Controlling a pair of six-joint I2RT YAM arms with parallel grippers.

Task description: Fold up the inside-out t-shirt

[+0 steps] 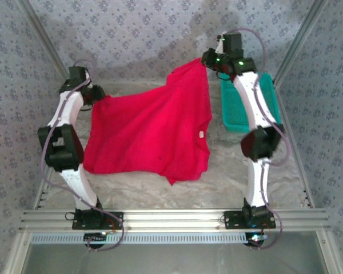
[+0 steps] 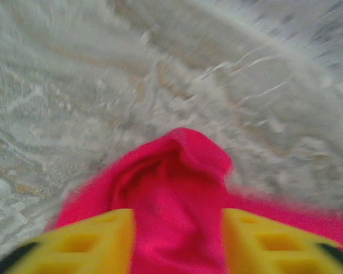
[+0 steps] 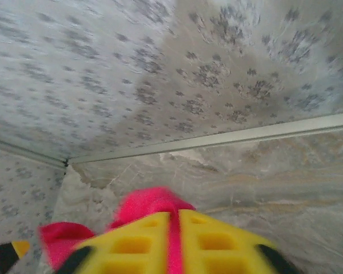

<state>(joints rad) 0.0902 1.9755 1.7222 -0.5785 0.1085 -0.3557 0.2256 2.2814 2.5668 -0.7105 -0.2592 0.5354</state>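
Well, from where I stand the t-shirt (image 1: 154, 131) is slung between the two arms over the middle of the bench (image 1: 234, 177), one corner pulled up toward the far right corner, another drawn out to the left edge, the rest sagging down toward the near edge. Its small white tag (image 1: 201, 135) shows on the right half. The right fingers (image 3: 211, 240) are all but closed with a thin strip of red cloth pinched in the slit between them, so that corner is gripped. The left fingers (image 2: 97, 240) stand parted with a soft bunch of cloth lying between them, and it looks a loose hold at best. A teal basket (image 1: 240, 108) sits by the right edge, just beside the right arm and clear of the cloth. I'd say this is the spreading-out step — no fold has been made yet. The next move, to my mind, calls for setting both corners down so the shirt lies flat and free of wrinkles, then taking one side fresh — and staying off that basket.
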